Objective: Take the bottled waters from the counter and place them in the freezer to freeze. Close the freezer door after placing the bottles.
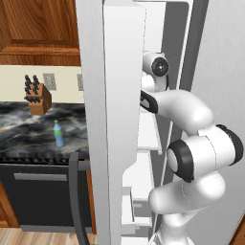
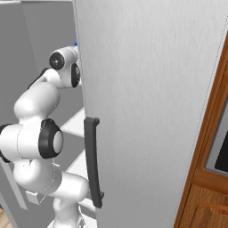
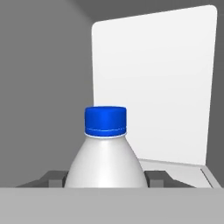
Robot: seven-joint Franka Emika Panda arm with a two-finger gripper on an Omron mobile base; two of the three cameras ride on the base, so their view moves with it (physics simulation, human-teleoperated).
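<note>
Bottle in hand: white bottle with a blue cap stands upright right in front of my hand camera, between the two dark finger tips, one on each side of its shoulder.
Gripper: I read the gripper as clamped on the white bottle; the tips sit tight against its sides.
Where it is: inside the freezer, with a white inner wall behind the bottle and grey walls around it.
Second bottle: I see the blue-green bottle upright on the counter, well apart from the arm.
Freezer door: the freezer door stands open, its edge and white inner bins facing my left base camera.
Arm: I see it reaching past the door into the compartment, above the white shelves.
Surroundings: knife block at the back of the counter; black dishwasher below it.
</note>
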